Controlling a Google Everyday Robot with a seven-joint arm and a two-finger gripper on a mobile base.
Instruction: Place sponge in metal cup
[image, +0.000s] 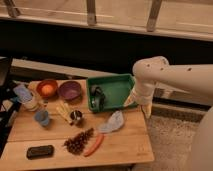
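Wooden worktop (125, 150) is carrying everything. The gripper (139, 105) is hanging past its right edge beside the green bin (117, 87), jaws spread and empty. The reach looks not yet begun: it is needing to cross to the sponge (22, 92), which seems to be sitting on the white cup (30, 104) at far left. The metal cup (76, 116) is standing mid-worktop. A dark thing inside the bin is defying identification.

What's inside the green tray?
The green tray holds a dark object in its left half; the rest looks bare. The arm covers its right corner, where the gripper hangs beside the table edge.
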